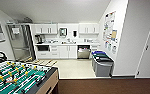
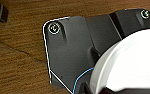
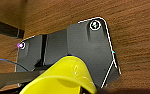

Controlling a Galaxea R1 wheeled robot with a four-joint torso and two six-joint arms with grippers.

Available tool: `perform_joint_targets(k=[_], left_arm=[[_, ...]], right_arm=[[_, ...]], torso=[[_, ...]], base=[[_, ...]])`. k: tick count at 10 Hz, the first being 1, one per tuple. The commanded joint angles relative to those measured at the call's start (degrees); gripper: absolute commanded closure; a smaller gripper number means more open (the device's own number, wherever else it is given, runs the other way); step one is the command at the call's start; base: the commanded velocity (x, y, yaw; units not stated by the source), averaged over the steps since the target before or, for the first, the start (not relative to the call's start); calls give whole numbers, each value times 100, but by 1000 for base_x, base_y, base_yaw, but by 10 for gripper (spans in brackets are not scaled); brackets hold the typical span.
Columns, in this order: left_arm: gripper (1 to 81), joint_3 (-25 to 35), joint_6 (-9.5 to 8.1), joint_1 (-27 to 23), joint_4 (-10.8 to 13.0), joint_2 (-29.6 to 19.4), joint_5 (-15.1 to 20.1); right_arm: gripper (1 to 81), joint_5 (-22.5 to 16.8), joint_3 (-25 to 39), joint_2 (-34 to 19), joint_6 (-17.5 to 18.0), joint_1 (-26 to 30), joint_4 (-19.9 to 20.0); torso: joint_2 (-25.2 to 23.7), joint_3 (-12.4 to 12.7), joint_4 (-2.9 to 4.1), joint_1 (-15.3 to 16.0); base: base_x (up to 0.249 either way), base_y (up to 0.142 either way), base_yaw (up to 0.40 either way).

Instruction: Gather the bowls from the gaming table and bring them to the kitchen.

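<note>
The white bowl (image 2: 131, 62) looms large in the left wrist view, carried above brown wood-grain flooring with my left gripper (image 2: 108, 88) shut on it. Beside the dark wrist plate in the right wrist view, the other bowl (image 3: 63, 77) looks bright yellow, and my right gripper (image 3: 41, 77) is shut on it. Straight ahead in the head view lies the kitchen (image 1: 66, 45): white cabinets, a white worktop, and a steel towel dispenser (image 1: 63, 32) and black soap dispenser (image 1: 74, 33) on the wall. The gaming table is in view.
A green-field foosball table (image 1: 21, 77) fills the near left. Grey bins with blue and green lids (image 1: 102, 63) stand at the right wall of the kitchen entrance. A steel fridge (image 1: 21, 42) is at the left. Brown carpet (image 1: 108, 86) meets the pale kitchen floor (image 1: 73, 68).
</note>
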Motion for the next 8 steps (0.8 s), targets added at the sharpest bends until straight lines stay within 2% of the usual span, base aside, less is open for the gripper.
perform_joint_targets(k=[1,8], left_arm=[[811,-17,1,-306,45,-26,241],[811,-17,1,-306,45,-17,241]], right_arm=[[811,-225,32,-146,-12,261,-63],[811,-207,32,-146,-12,235,-63]], torso=[[0,0,0,0],[0,0,0,0]], base=[[194,0,0],[194,0,0]])
